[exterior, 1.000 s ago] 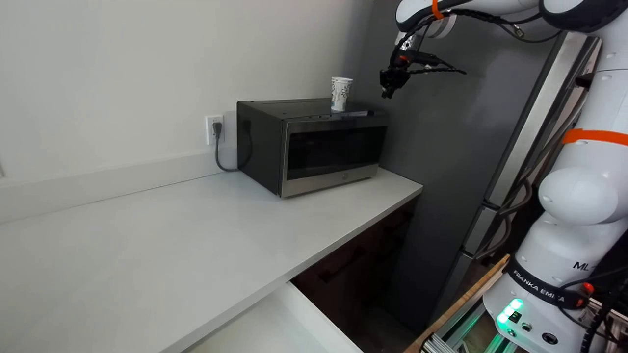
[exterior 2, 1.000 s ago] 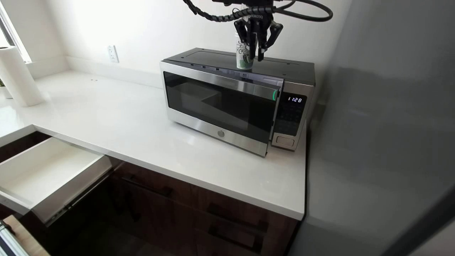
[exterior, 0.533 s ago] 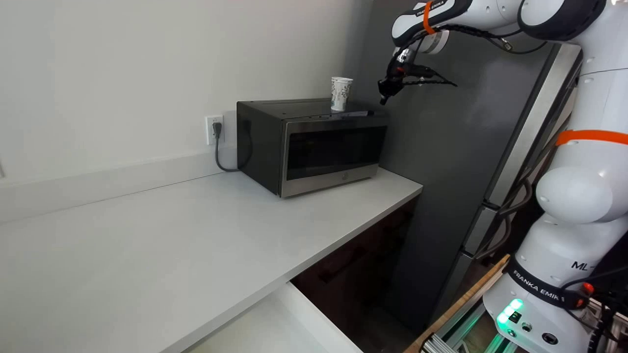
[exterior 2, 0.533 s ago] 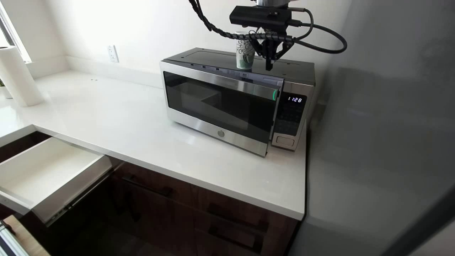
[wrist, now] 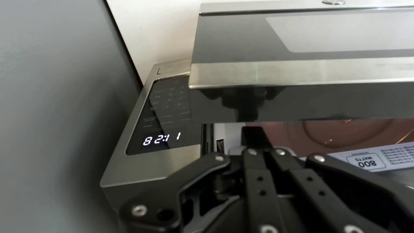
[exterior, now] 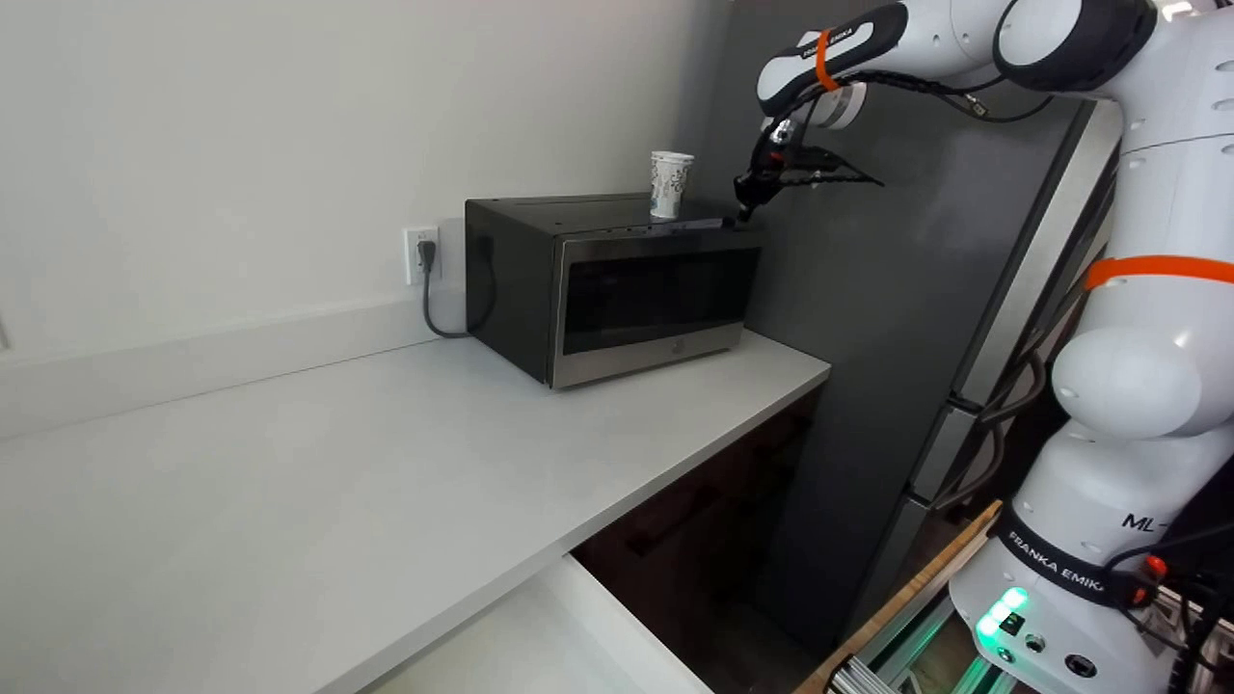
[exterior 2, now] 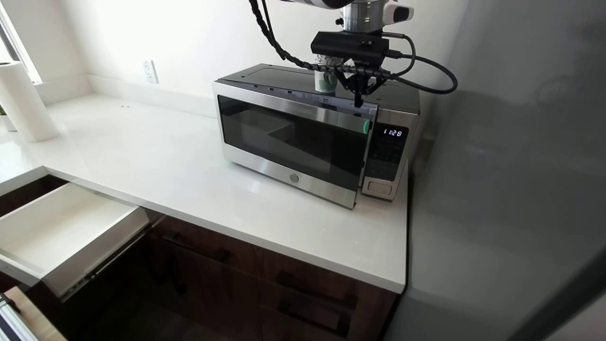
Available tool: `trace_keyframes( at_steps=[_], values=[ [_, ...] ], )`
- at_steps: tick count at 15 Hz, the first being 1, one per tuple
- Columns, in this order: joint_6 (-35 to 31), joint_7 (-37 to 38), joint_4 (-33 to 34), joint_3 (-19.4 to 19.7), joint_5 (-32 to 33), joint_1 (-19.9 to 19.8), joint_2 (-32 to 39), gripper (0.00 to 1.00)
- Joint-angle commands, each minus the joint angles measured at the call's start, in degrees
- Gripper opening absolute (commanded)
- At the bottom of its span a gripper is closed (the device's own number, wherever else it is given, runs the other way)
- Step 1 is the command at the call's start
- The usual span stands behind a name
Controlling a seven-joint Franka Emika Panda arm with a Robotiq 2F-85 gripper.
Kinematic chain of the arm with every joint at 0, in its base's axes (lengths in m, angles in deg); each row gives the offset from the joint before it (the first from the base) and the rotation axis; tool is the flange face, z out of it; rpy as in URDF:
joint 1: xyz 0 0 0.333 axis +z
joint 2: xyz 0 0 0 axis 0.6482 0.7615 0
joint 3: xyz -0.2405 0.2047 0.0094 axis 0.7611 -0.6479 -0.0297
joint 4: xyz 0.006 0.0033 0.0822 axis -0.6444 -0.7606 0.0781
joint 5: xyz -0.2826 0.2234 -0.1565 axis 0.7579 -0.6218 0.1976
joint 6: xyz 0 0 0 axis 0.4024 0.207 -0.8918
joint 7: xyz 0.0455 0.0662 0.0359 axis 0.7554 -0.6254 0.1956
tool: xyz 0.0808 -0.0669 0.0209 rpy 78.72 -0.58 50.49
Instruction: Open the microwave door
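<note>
The dark grey microwave (exterior: 511, 289) stands on the counter; it also shows in an exterior view (exterior 2: 400, 99). Its door (exterior 2: 289, 142) is slightly ajar on the control-panel side. In the wrist view the door (wrist: 291, 69) stands out from the body, with a gap showing the turntable inside. My gripper (exterior 2: 359, 102) points down at the top of that gap, near the door's free corner. In the wrist view its fingers (wrist: 257, 137) are together, with nothing seen between them, behind the door's top edge. I cannot tell whether they touch the door.
A patterned paper cup (exterior: 667, 183) stands on the microwave, close to the gripper in an exterior view (exterior 2: 325, 81). A tall dark grey refrigerator (exterior: 848, 289) rises right beside the microwave. A drawer (exterior 2: 71, 222) is pulled out below the counter (exterior 2: 165, 156). A paper roll (exterior 2: 28, 104) stands farther along.
My gripper has come down from above the microwave to the top of the door gap. Its fingers, slightly apart one second ago, are now together. The door and the cup have not moved.
</note>
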Motion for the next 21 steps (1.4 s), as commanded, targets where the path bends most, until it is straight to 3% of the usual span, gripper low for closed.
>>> trace_keyframes(
  at_steps=[1,10,17,21],
  values=[
    [-1.6,-2.15,1.44,-1.08,-0.94,-1.19,2.03,0.0],
    [3.54,1.01,2.87,-0.54,1.26,-0.91,2.36,0.0],
    [18.54,10.1,5.82,0.53,5.65,0.43,2.42,0.0],
    [32.61,11.2,9.0,-1.04,0.01,-0.29,2.63,0.0]
  ],
)
